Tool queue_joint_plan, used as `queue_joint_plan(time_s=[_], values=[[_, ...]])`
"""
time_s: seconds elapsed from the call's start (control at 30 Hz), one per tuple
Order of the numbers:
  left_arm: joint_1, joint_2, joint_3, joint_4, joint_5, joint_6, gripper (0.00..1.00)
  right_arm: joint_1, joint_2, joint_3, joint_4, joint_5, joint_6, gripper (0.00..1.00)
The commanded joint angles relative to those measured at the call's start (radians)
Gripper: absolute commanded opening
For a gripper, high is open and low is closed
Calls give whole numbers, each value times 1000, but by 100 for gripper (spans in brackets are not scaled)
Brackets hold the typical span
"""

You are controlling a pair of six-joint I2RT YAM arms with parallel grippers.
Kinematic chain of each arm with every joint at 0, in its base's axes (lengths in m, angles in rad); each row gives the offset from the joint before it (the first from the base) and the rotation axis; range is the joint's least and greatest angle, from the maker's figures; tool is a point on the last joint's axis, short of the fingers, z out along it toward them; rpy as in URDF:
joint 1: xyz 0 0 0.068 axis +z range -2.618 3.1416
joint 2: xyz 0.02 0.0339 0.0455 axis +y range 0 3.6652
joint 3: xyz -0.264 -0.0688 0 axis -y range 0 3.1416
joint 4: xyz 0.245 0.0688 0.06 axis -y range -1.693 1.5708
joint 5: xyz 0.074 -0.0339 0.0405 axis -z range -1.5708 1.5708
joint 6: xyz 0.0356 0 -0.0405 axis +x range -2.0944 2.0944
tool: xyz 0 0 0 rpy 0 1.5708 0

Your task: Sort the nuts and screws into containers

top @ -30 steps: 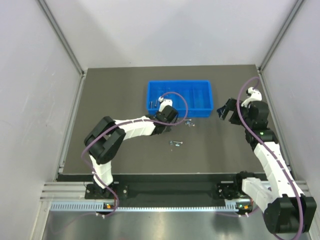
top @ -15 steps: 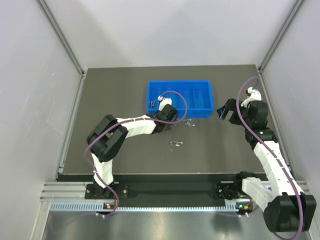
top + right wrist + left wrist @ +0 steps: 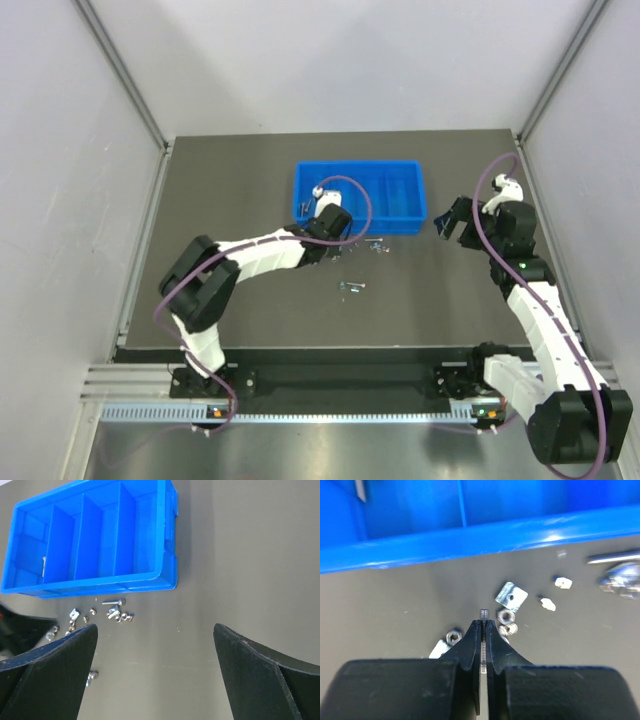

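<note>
**A:** What is the left claw (image 3: 484, 625) doing?

**B:** It is clenching on a short threaded screw (image 3: 484, 614). The screw's tip is poking out past the fingertips. I cannot tell whether it is touching the bench (image 3: 395, 605).

**A:** What is lying around it?

**B:** Loose nuts (image 3: 506, 615) are lying on the bench just beside that tip. A small square plate (image 3: 511, 596) is sitting a little farther on, and a longer screw (image 3: 615, 557) is lying off to the right. Beyond them the blue tray (image 3: 470, 542) is standing, with its near wall crossing the whole view.

**A:** Is anything lying inside the tray?

**B:** A few screws are lying in a compartment at the tray's left end.

**A:** And the right claw (image 3: 155, 630)?

**B:** It is hanging released, with its fingers (image 3: 50, 670) spread wide and grasping nothing. It is hanging over the bench to the right of the tray and looking back across the scattered pieces near the tray's front wall.
</note>
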Motion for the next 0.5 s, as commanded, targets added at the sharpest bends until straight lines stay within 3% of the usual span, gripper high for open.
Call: queue_joint_plan(time_s=[0.0,0.13,0.2,0.3,0.47], values=[[3,-173,14,23,3,37,0,6,1,9,21,7,-7,100],[37,-299,15,72,21,60,0,8,6,10,18,13,-7,100],[115,-319,-3,116,44,62,0,8,6,12,20,21,-6,100],[219,-279,11,172,124,63,0,8,9,12,30,18,-1,100],[247,-153,132,189,120,134,0,8,26,18,21,36,1,100]])
